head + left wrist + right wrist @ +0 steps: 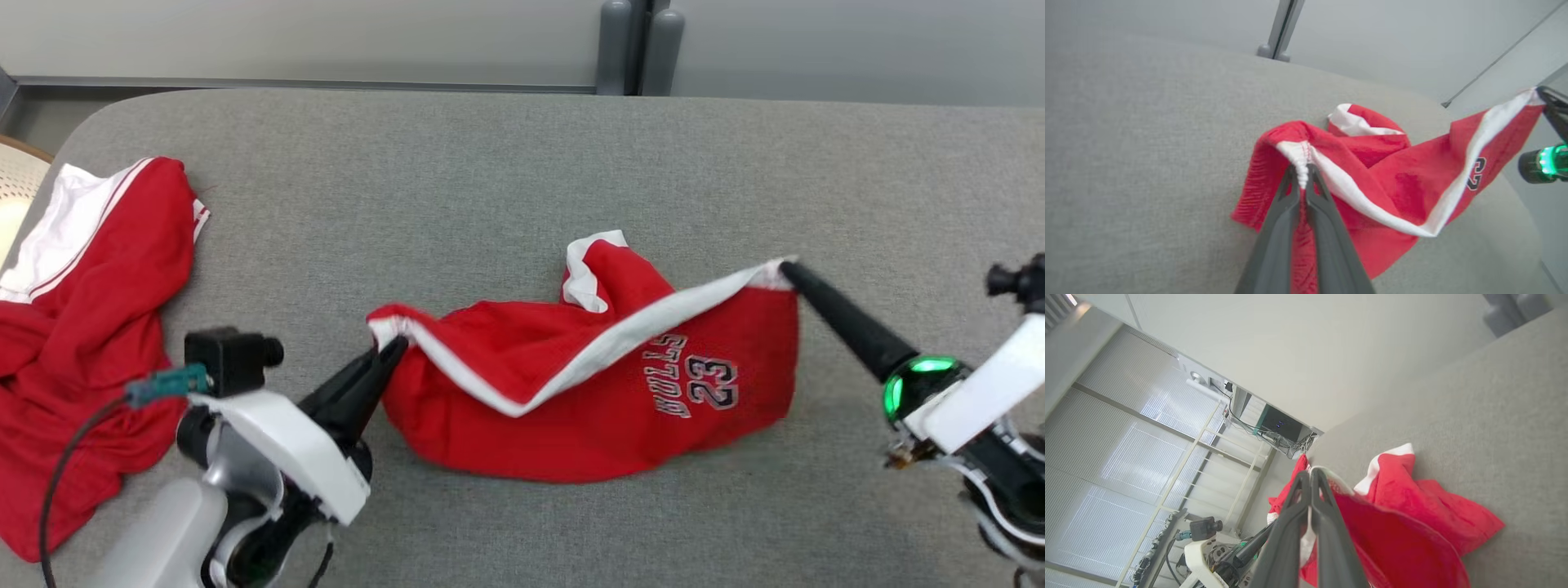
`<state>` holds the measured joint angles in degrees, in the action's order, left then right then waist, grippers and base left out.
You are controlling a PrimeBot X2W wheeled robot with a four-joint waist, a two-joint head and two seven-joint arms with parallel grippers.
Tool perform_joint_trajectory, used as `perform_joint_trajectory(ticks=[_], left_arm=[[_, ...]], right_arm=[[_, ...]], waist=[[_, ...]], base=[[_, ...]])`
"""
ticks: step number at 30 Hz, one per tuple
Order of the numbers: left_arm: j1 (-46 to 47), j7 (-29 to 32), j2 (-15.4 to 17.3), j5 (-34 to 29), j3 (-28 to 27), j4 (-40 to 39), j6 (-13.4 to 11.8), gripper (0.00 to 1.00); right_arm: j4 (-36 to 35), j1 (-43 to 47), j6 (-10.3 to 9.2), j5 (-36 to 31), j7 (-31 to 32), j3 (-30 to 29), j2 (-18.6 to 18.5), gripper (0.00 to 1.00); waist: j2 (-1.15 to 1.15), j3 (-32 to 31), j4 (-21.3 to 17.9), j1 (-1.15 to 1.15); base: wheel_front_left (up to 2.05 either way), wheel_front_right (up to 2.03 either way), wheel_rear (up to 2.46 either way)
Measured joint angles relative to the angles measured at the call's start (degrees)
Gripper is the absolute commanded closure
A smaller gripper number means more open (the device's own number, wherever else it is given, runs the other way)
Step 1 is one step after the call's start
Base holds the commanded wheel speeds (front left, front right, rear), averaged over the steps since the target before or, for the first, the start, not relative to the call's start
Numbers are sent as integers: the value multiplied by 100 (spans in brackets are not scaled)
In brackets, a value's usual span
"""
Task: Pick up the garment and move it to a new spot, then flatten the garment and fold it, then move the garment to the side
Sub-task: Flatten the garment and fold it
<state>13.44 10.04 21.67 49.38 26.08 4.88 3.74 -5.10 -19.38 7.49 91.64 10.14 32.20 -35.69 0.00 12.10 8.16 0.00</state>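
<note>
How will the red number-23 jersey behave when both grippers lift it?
Likely floppy: the red mesh jersey with white trim sags between the left gripper and the right gripper. Probably light: two small pinches hold its edge up. It may drag on the grey fabric tabletop, where its bulk rests bunched.

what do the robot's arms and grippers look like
Both arms have white shells. The left gripper and right gripper each have long, dark, tapering fingers. A black camera block with a teal plug and dark cable sits on the left wrist; a green light ring glows on the right.
</note>
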Motion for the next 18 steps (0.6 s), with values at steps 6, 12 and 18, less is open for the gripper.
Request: perform_joint_trajectory(ticks=[6, 12, 18], left_arm=[[1274, 564, 124, 772, -115, -850, 309, 100], [3194, 1324, 79, 1360, -188, -847, 350, 100], [5432, 1054, -111, 549, 326, 11, 360, 100]], right_arm=[[-223, -576, 0, -299, -790, -958, -230, 100], [386, -1889, 0, -1021, -1589, -1441, -166, 100], [1503, -3739, 0, -1800, -2273, -1652, 151, 100]], waist=[[0, 173, -224, 0], [0, 573, -555, 0], [0, 1256, -885, 0]], base=[[0, 0, 0], [0, 0, 0], [0, 0, 0]])
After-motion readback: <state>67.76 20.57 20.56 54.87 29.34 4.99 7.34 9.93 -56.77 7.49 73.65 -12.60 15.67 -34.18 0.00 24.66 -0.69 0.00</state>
